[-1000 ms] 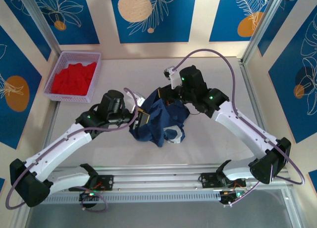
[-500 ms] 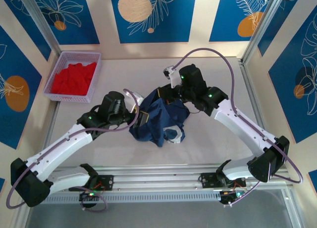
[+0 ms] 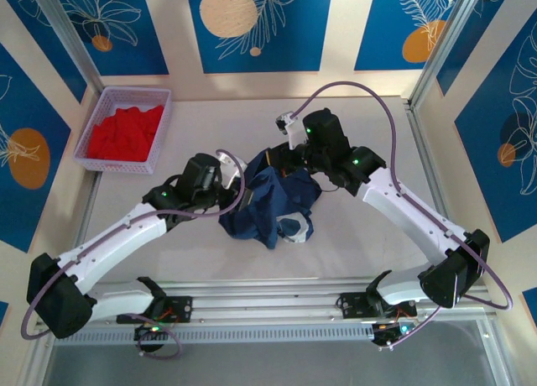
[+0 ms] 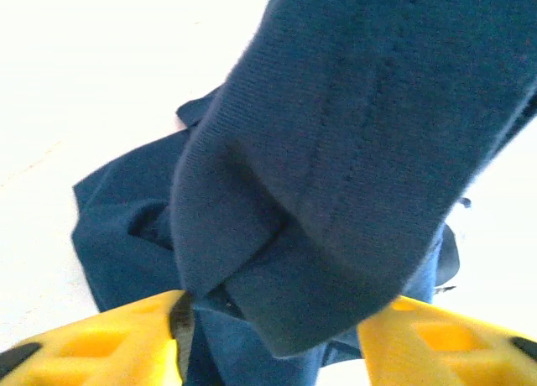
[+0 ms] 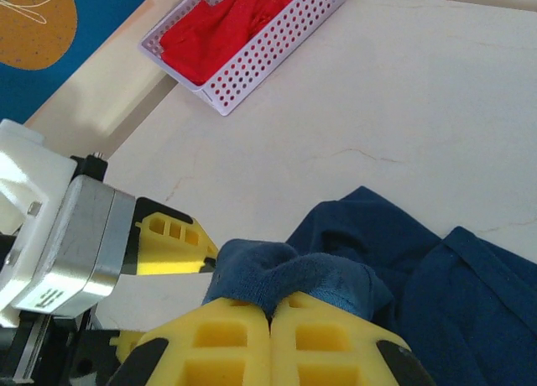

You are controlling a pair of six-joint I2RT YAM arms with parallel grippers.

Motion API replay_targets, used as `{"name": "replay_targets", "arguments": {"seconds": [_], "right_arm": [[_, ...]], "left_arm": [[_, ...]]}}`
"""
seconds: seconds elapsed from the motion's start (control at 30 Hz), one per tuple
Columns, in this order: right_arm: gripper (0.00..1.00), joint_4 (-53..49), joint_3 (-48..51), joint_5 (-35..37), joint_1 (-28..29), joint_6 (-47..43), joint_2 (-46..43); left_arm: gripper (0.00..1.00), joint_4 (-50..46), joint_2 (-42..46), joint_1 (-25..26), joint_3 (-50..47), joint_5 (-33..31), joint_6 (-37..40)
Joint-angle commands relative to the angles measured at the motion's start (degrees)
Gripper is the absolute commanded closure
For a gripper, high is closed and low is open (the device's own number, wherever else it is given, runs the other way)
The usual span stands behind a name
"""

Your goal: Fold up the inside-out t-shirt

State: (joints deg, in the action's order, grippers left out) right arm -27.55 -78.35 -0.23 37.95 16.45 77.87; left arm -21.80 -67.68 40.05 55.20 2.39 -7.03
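Top external view: a navy t-shirt is bunched mid-counter, partly lifted between two arms. It is judged soft, light and limp, best taken at a hem or shoulder seam. A bunched edge is pinched by the closed right gripper. A hanging fold is straddled by the left gripper; it is not yet clamped. Pale, smooth counter surrounds it, with a basket well apart.
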Motion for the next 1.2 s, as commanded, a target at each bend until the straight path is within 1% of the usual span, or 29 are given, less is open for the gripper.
{"name": "replay_targets", "arguments": {"seconds": [0.0,0.1,0.37,0.53,0.6,0.83,0.93,1.1,1.17], "right_arm": [[1.0,0.3,-1.6,-1.2,-0.2,0.2,0.2],[1.0,0.3,-1.5,-1.3,-0.2,0.2,0.2],[1.0,0.3,-1.5,-1.1,-0.4,0.1,0.0],[1.0,0.2,-1.6,-1.2,-0.5,0.1,-0.3],[1.0,0.1,-1.6,-1.3,-0.4,0.1,-0.3],[1.0,0.4,-1.5,-2.3,-0.4,0.5,-0.1],[1.0,0.4,-1.4,-2.7,-0.4,0.7,-0.1],[1.0,0.6,-1.4,-3.0,-0.5,0.7,0.2],[1.0,0.6,-1.3,-2.9,-0.4,0.6,0.4]], "left_arm": [[0.54,2.0,-0.1,0.6,2.5,-3.3,0.7],[0.63,2.2,0.0,0.5,2.5,-3.3,0.6],[0.8,1.6,0.4,0.6,2.3,-3.2,0.8],[0.85,1.7,0.5,0.5,1.8,-4.4,0.5],[0.86,2.1,0.6,0.5,1.7,-4.8,0.5],[0.75,2.8,-0.5,0.4,2.0,-5.1,0.8],[0.73,2.9,-1.3,0.5,2.4,-5.3,1.1],[0.73,3.8,-2.2,0.5,2.8,-5.0,1.4],[0.77,3.8,-2.4,0.5,3.0,-4.5,1.4]]}}
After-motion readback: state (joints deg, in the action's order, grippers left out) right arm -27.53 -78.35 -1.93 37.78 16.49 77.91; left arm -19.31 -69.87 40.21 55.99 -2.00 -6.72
